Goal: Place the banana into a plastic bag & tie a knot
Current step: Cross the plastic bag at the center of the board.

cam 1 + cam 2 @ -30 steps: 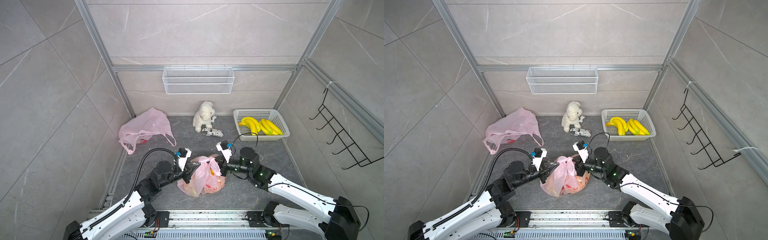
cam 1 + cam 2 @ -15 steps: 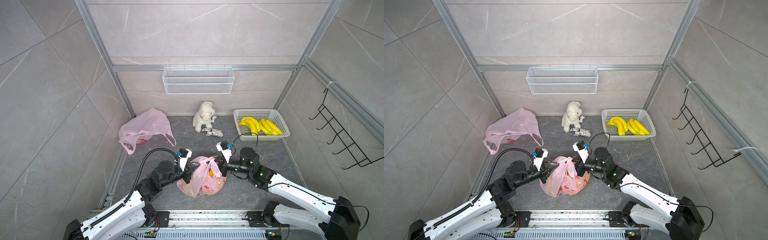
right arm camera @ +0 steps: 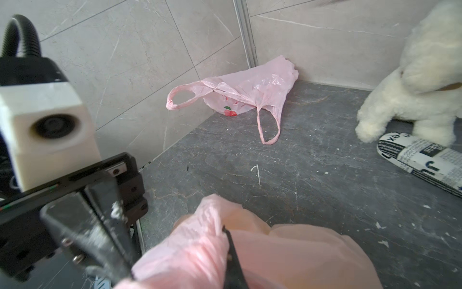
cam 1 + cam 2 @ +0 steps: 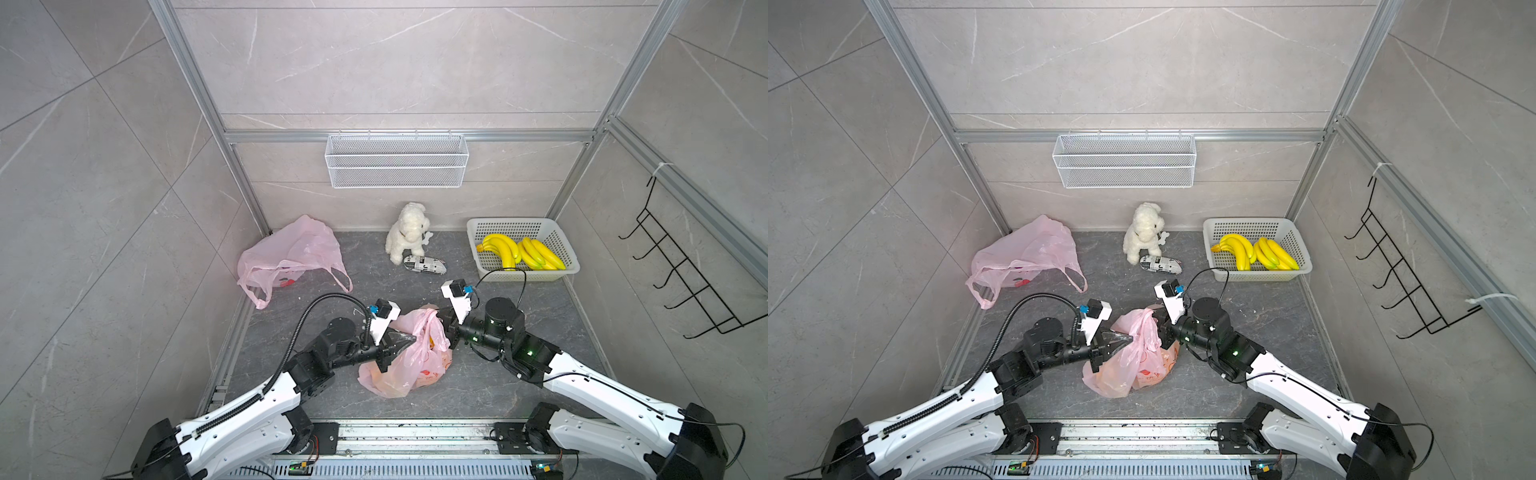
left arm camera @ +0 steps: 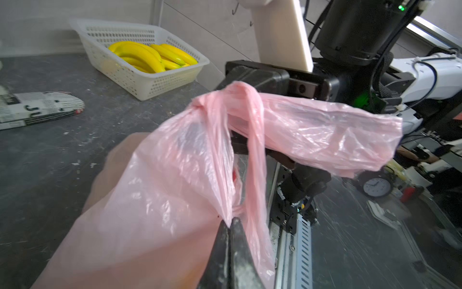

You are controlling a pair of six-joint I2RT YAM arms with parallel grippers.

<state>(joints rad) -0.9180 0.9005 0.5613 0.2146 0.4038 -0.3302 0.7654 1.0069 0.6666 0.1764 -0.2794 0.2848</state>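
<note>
Grey floor (image 4: 490,399) — two pink bags (image 4: 407,365) (image 4: 291,253); two banana bunches (image 4: 500,249) (image 4: 540,253); one basket (image 4: 511,226).

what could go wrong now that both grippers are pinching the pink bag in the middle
1. The left gripper is shut on only a thin twist of the middle pink bag; a hard pull may slip or tear the film.
2. The handles look only loosely crossed, so the tie may fall open if the right gripper lets go.
3. The grippers sit close together and could bump.
</note>
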